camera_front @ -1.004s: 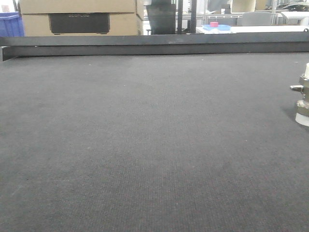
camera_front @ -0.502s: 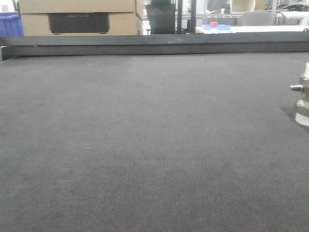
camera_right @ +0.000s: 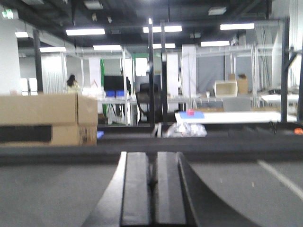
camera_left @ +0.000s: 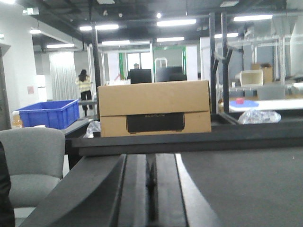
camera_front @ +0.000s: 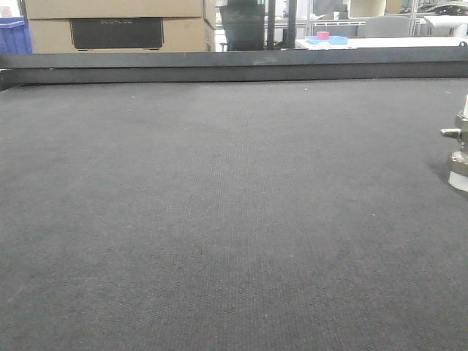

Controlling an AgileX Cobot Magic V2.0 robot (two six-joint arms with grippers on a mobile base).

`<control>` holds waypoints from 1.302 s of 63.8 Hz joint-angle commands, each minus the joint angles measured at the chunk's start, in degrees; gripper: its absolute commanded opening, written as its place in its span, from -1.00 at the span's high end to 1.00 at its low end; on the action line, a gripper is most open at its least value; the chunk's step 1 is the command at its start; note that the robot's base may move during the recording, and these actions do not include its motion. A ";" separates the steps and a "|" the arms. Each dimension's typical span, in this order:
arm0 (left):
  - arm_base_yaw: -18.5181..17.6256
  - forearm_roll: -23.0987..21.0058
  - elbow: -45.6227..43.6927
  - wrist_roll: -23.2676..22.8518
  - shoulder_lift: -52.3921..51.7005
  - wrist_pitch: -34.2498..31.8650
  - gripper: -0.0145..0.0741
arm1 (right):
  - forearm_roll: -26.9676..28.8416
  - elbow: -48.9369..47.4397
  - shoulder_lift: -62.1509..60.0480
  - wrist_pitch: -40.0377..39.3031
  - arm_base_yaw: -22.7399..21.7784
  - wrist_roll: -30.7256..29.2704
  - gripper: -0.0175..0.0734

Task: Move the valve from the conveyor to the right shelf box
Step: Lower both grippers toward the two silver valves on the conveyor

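Cardboard boxes (camera_front: 117, 25) stand at far left behind the black rail (camera_front: 234, 67) that edges the conveyor (camera_front: 219, 219). At the front view's right edge, the valve (camera_front: 459, 155) stands upright on the belt, stem pointing left, partly cropped. The left end effector (camera_left: 150, 163) is clenched, fingers pressed together. The right end effector (camera_right: 151, 163) is clenched likewise.

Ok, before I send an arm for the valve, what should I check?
1. Valve upright on the belt: ok, though half cut off at the front view's right edge.
2. Right tool open for a grasp: not ok, shut.
3. Left tool empty: ok, shut on nothing.
4. Valve visible to either wrist camera: not ok.
5. Shelf box located: cannot tell, not in view.
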 commanded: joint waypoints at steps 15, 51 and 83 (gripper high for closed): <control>0.09 -1.51 -17.43 0.01 17.43 13.09 -0.46 | 0.27 -11.37 14.37 4.62 0.05 -0.09 -0.60; -4.78 -7.50 -34.22 -0.63 37.61 29.17 -0.64 | -4.27 -45.56 56.19 45.78 0.05 -0.09 -0.64; -5.03 -7.50 -34.22 -0.63 37.74 29.38 -0.64 | -4.27 -62.38 84.74 59.53 2.30 -1.21 -0.64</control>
